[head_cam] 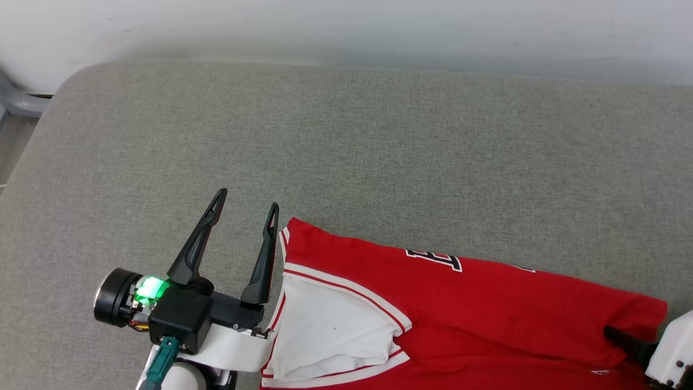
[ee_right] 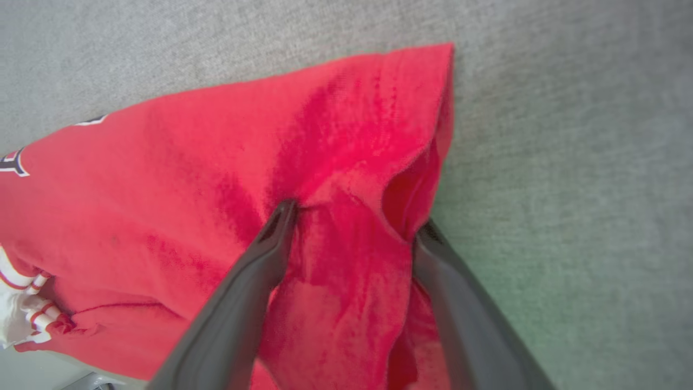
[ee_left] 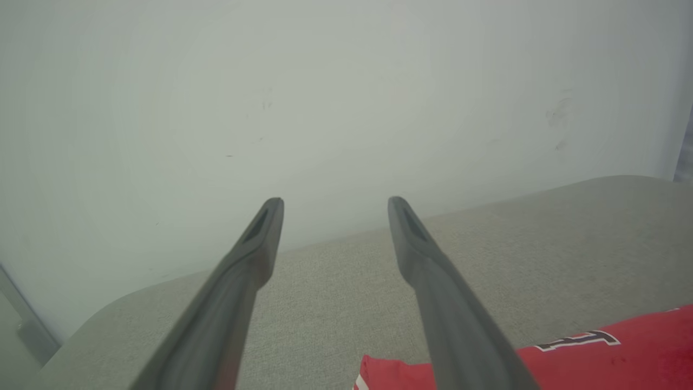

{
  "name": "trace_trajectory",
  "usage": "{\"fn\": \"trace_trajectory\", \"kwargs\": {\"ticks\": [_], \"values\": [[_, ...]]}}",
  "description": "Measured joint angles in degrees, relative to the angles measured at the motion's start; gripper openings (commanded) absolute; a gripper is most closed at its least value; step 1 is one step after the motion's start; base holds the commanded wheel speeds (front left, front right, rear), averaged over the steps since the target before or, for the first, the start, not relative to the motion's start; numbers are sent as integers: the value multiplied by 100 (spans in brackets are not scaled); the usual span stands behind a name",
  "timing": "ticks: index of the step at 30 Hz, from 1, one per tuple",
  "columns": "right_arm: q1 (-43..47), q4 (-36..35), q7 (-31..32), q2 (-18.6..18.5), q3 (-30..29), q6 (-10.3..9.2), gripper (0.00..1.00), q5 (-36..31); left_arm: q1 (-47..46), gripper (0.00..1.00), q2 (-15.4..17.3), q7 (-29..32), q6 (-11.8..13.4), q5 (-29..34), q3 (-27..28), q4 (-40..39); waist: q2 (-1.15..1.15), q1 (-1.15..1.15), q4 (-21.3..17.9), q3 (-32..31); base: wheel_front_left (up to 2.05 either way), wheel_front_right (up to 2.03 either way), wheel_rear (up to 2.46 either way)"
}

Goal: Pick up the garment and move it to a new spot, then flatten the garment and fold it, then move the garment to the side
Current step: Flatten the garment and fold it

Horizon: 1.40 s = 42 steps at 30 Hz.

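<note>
The red garment (head_cam: 487, 309) lies folded along the near edge of the grey padded surface (head_cam: 379, 135), a white neck opening (head_cam: 330, 330) with striped trim at its left end and block lettering (head_cam: 433, 259) partly showing. My left gripper (head_cam: 248, 199) stands open just left of the neck opening, nothing between its fingers; the left wrist view has it (ee_left: 335, 201) above the surface with the garment (ee_left: 622, 357) at the lower right. My right gripper (ee_right: 354, 216) is open at the garment's (ee_right: 162, 189) right end, a bunched fold between its fingers; its right fingertip is hidden under the cloth.
A pale wall (head_cam: 346, 27) runs behind the surface. The surface's rounded left corner (head_cam: 70, 81) drops off to the floor, with a grey bar (head_cam: 16, 100) beside it. Bare grey cloth stretches beyond and to the left of the garment.
</note>
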Motion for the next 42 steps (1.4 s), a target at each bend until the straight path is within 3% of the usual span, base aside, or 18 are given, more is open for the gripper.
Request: {"fn": "trace_trajectory", "kwargs": {"ticks": [1,2,3,17,32,42], "values": [[4,14,-20,-1,36,1,46,15,19,100,-21,0,-31,8,23,2,0,0,-1,-12,0,0,0],[9,32,-57,-10,65,2,9,12,32,100,-41,0,-57,16,47,7,0,0,-2,-22,0,0,0],[23,51,-105,-38,104,4,0,-7,40,100,-53,0,-90,23,69,9,0,0,-4,-29,0,0,0],[-5,434,-846,-321,334,53,0,40,140,100,-201,0,-370,146,318,54,0,0,-149,-123,0,0,0],[-213,1182,-1425,-1279,-294,46,0,-387,234,100,-290,0,-553,164,445,152,0,0,-225,-317,0,0,0],[71,910,-1372,-1085,14,43,0,-353,526,100,-422,0,-632,146,546,226,0,0,-208,-786,0,0,0]]}}
